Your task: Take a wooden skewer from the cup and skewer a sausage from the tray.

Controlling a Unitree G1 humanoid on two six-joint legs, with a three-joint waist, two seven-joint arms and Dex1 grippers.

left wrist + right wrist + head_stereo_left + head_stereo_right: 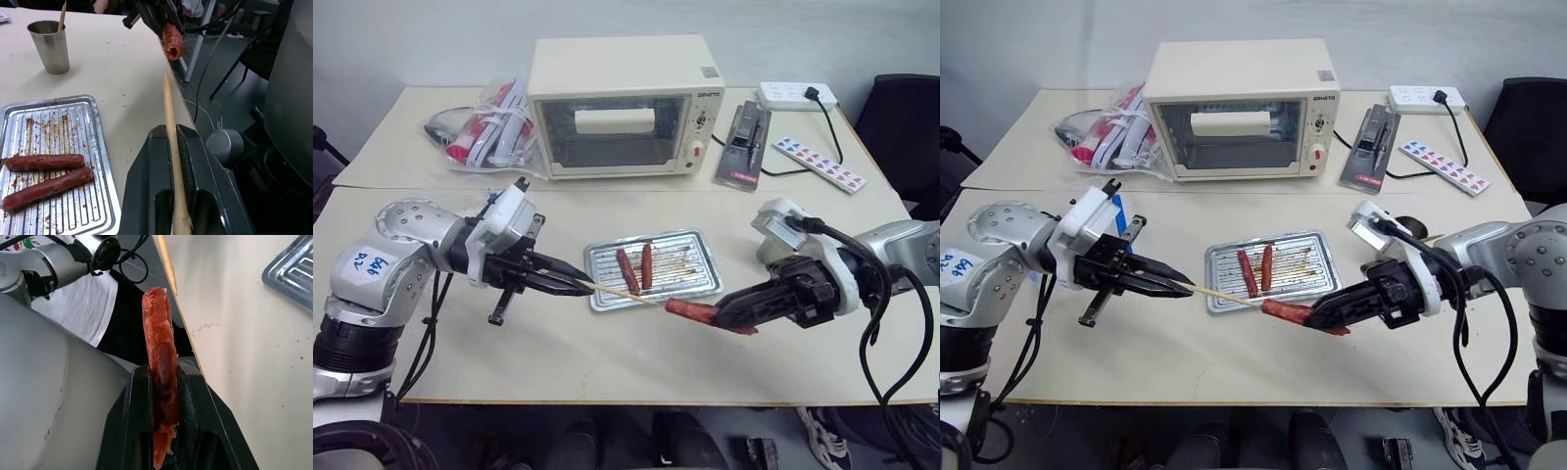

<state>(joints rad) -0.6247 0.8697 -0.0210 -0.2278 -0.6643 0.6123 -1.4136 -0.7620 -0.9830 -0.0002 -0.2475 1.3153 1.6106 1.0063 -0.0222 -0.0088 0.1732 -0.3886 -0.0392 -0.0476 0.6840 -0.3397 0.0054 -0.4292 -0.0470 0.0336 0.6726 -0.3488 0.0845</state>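
From the head cam, the left gripper (576,284) is clamped tight on the wooden skewer (619,293), which lies nearly level and points across toward the right arm, its tip over the front edge of the tray (699,282). The right gripper (722,315) is pinched on the sausage (690,310), which pokes out level toward the skewer tip, so the 2 long axes roughly line up end to end; whether tip and sausage actually touch is hard to call from up here. 2 more sausages (636,267) lie side by side in the tray, and a toaster oven (619,106) sits at the back of the table (558,343). The left wrist cam clears that up: the skewer (170,127) runs straight out between the black fingers (146,186), and its point stops just short of the sausage end (172,41), which has a ragged hole in it. That view also picks up the cup (50,45), a metal-looking one with another stick in it, standing on the table beyond the tray. The right wrist cam shows the sausage (160,352) squeezed between the jaws, its rear end torn and its skin rough, with 1 corner of the tray (293,274) cut off at the edge.
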